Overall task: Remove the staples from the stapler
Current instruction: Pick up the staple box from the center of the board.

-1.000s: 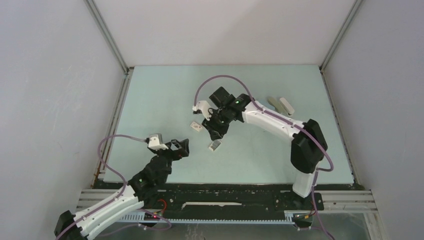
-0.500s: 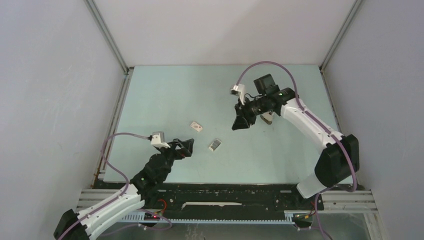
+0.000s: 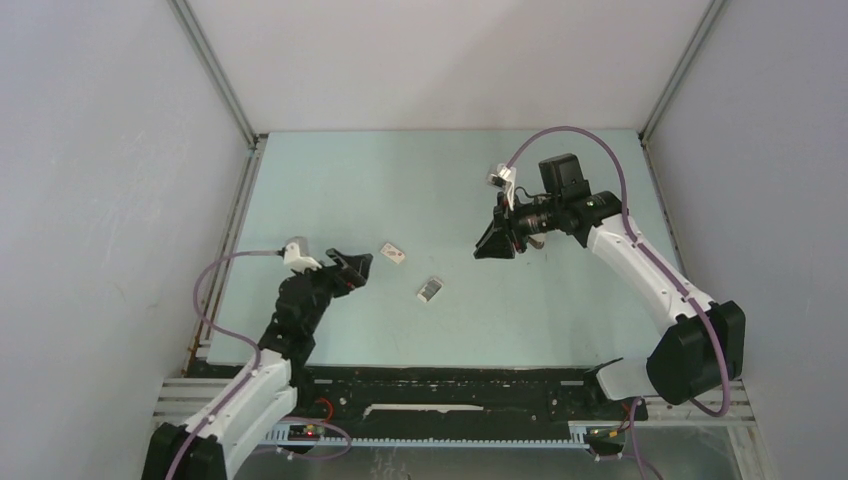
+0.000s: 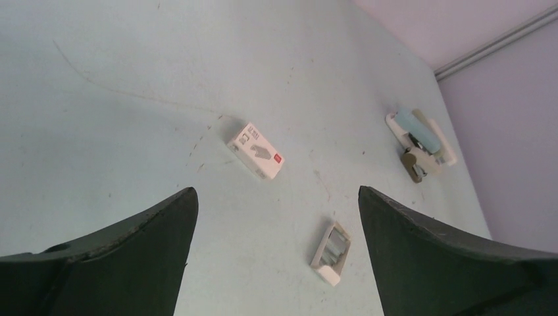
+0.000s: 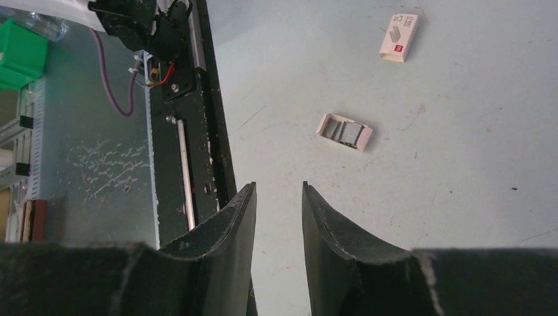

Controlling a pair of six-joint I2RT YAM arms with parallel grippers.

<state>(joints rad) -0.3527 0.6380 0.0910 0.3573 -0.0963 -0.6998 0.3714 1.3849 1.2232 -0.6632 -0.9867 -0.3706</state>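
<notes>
The light-blue stapler [image 4: 421, 133] lies at the far right of the table in the left wrist view; in the top view my right arm hides it. Grey staples [image 4: 335, 242] lie in a small open white tray [image 3: 429, 290] mid-table, which also shows in the right wrist view [image 5: 344, 131]. My left gripper [image 3: 350, 268] is wide open and empty, low over the table, left of the tray [image 4: 276, 191]. My right gripper [image 3: 495, 243] hovers right of the tray, jaws a narrow gap apart with nothing between them [image 5: 278, 187].
A small white box with a red mark [image 3: 393, 253] lies left of the tray, also in both wrist views [image 4: 257, 151] [image 5: 399, 37]. A stubby dark grey-brown item [image 4: 413, 166] sits beside the stapler. The black base rail [image 5: 191, 131] runs along the near edge.
My right arm has swung from over the tray and box to the right and back, leaving them uncovered. My left gripper has shifted slightly toward the table's far side and toward the white box.
</notes>
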